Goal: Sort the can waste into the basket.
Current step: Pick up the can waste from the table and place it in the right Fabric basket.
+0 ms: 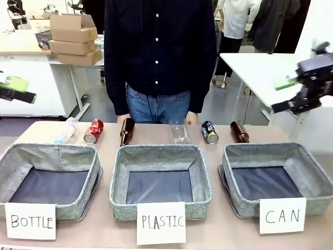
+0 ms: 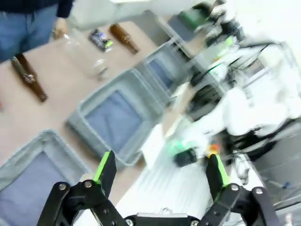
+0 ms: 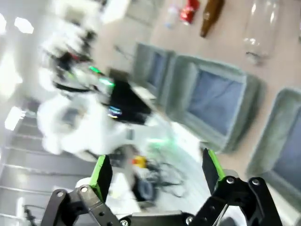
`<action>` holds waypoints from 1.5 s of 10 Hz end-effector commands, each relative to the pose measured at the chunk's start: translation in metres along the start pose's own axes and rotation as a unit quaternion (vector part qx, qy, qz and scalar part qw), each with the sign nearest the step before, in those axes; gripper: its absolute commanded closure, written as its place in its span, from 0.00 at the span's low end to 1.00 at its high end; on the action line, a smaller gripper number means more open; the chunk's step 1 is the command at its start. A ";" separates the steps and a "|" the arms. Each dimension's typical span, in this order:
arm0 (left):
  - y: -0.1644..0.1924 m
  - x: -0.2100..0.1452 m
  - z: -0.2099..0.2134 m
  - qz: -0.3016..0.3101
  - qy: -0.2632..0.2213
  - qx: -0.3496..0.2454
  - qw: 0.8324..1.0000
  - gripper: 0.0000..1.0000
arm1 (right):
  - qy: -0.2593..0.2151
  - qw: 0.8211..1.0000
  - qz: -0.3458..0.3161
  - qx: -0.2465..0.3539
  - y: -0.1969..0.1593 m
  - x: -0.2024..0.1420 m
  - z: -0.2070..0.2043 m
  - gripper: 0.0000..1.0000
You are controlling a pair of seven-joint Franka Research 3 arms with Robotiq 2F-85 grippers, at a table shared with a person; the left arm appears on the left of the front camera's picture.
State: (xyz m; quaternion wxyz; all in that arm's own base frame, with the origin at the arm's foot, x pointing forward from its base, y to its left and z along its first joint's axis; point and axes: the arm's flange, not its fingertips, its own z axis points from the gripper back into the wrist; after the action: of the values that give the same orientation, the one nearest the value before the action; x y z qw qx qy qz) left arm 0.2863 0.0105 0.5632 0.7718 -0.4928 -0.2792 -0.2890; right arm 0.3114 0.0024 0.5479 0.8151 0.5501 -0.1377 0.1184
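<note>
Grey woven basket (image 1: 314,176) signed CAN nearest you, empty, label facing you for sorting. Shiny red can (image 1: 93,130) and dark blue-black can (image 1: 209,132) lie sideways at far edge of table (image 1: 156,136). Your left gripper (image 2: 160,162) and right gripper (image 3: 157,165) raised, fingers apart, empty.

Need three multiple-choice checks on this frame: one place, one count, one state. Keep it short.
1. The basket signed CAN sits on the robot's: A left; B middle; C right.
2. Cans lying on the table: A one; B two; C four.
3. The left gripper and right gripper are: A both open, empty; B left shut on a can; C right shut on a bottle.

Answers: C, the CAN sign hangs at picture right; B, a red can and a dark can lie beyond the baskets; A, both wrist views show wide jaws with nothing between.
</note>
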 end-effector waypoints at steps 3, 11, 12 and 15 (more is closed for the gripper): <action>0.070 0.000 -0.028 0.298 -0.090 -0.088 0.946 0.00 | -0.226 0.938 -0.241 0.104 -0.011 0.002 0.033 0.00; 0.048 -0.017 0.011 0.126 -0.069 -0.102 0.984 0.00 | -0.009 0.996 -0.074 -0.056 -0.001 0.015 -0.004 0.00; 0.048 -0.017 0.011 0.126 -0.069 -0.102 0.984 0.00 | -0.029 0.979 -0.052 -0.194 0.005 0.041 -0.029 0.00; 0.048 -0.017 0.011 0.126 -0.069 -0.102 0.984 0.00 | 0.019 0.882 0.015 -0.471 -0.006 0.088 -0.096 0.00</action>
State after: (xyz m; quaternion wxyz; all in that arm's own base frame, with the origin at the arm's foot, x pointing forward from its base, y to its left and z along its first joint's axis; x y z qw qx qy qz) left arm 0.3075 0.0411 0.5235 0.7369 -0.6130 -0.2264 -0.1730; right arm 0.3801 0.0950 0.5539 0.9287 0.3158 -0.1740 0.0865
